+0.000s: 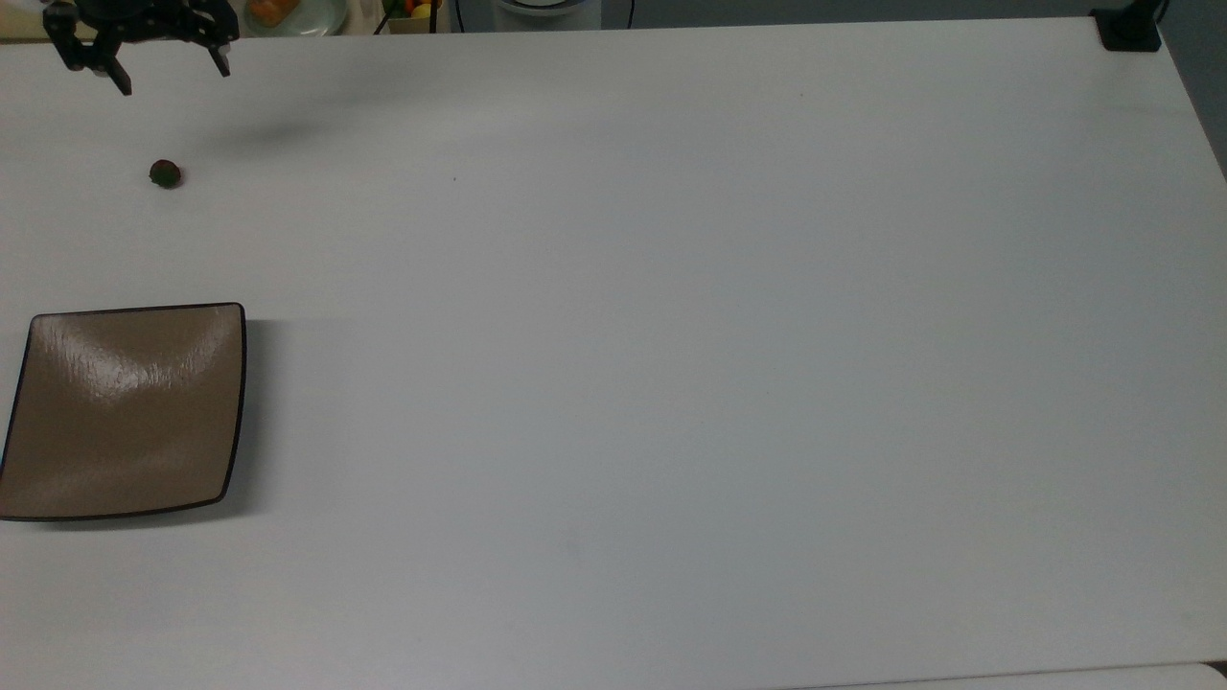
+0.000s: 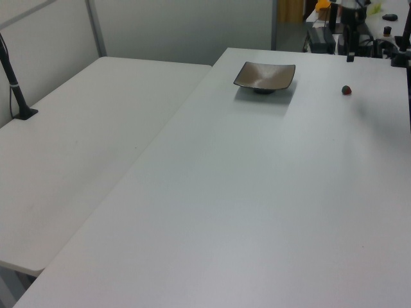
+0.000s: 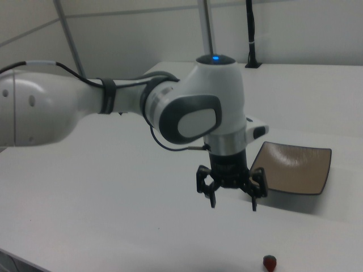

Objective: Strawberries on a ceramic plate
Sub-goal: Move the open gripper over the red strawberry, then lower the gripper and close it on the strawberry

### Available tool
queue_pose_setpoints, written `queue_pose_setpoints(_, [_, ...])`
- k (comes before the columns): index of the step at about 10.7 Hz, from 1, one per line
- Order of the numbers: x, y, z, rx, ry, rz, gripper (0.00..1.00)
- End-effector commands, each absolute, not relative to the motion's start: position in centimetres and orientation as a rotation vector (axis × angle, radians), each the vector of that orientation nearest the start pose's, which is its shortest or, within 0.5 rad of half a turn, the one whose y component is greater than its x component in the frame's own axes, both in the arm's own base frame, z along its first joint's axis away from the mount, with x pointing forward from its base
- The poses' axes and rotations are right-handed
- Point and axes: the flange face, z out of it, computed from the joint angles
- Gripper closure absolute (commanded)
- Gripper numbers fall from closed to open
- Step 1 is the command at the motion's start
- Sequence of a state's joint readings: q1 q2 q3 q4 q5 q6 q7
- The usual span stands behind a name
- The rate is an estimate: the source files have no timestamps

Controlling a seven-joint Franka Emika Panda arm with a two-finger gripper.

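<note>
Black and spread wide, my gripper (image 3: pixel 232 198) carries nothing, its two fingers (image 1: pixel 123 81) parted well beyond what the fruit needs. It hangs above the table (image 1: pixel 671 335), up and a little to the side of the strawberry (image 1: pixel 165 173) in the top view, with clear air between fingertips and berry in the right view. Above it rises the glossy white wrist with grey panels and a small blue light on top, a dark cable running along the arm (image 3: pixel 85 107). The strawberry sits alone on the matte white tabletop, a tiny roundish dark red lump with a darker green cap, well apart from the ceramic plate (image 1: pixel 125 412). That plate is square and glazed tan-brown, with a thin dark rim, upturned corners and faint ripples catching the light; it lies bare near the top view's left edge. I judge the task barely begun: nothing is grasped and nothing is placed. Descending over the berry, closing on it, carrying it across and setting it down all remain.
</note>
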State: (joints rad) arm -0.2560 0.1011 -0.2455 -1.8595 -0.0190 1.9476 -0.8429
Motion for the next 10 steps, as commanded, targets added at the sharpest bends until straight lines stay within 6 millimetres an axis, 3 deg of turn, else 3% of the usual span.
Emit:
queue_pose_setpoints(1, [51.5, -29.7, 43.0, -3.134, -0.62, 0.081, 0.0])
queue_pose_setpoints(5, [51.5, -32.0, 38.2, -3.145, -0.618, 0.108, 0.0])
queue_pose_setpoints(10, [51.8, -34.0, 34.8, -3.2, -0.629, 0.092, 0.0])
